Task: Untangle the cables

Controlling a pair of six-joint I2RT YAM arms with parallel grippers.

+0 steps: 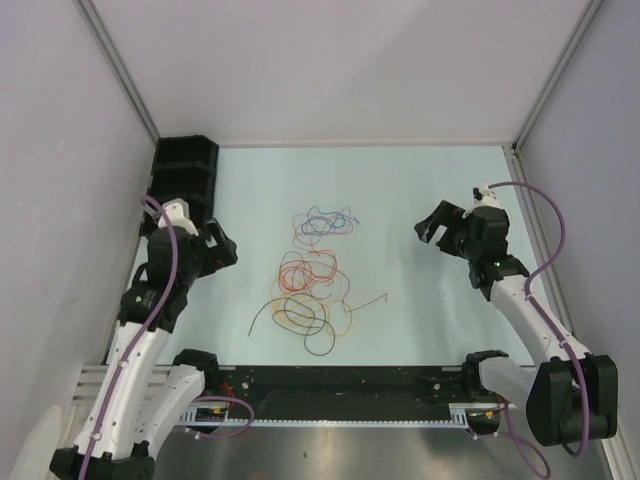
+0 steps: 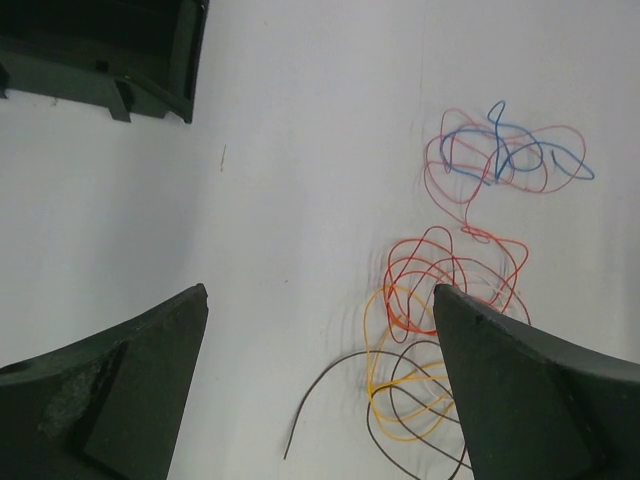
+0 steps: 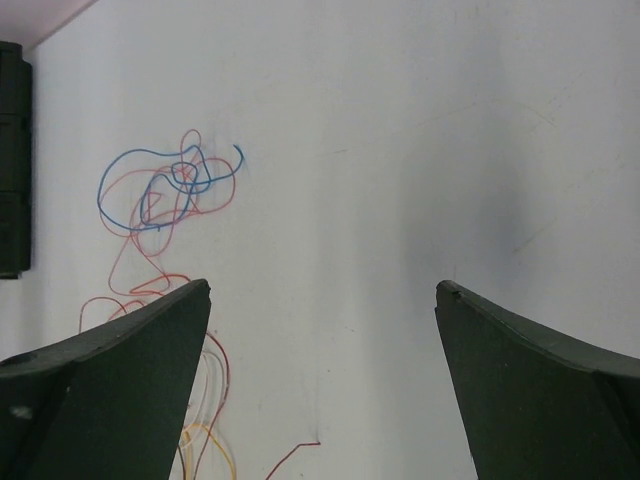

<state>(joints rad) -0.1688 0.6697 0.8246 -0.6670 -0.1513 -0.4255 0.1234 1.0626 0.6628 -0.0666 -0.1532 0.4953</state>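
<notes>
The cables (image 1: 310, 285) lie in a loose tangle at the middle of the pale table. A blue and pink knot (image 1: 325, 222) lies farther back; red, orange, yellow and dark loops (image 1: 305, 310) spread nearer the front. In the left wrist view the blue and pink knot (image 2: 505, 155) is upper right, and the yellow and dark loops (image 2: 420, 390) run under the right finger. My left gripper (image 1: 222, 248) hangs open to the left of the tangle, holding nothing. My right gripper (image 1: 432, 228) hangs open to its right, holding nothing. The right wrist view shows the blue knot (image 3: 165, 185) at left.
A black box (image 1: 184, 180) stands at the table's back left corner, just behind the left arm. A black rail (image 1: 340, 385) runs along the near edge between the arm bases. Grey walls close in the table on three sides.
</notes>
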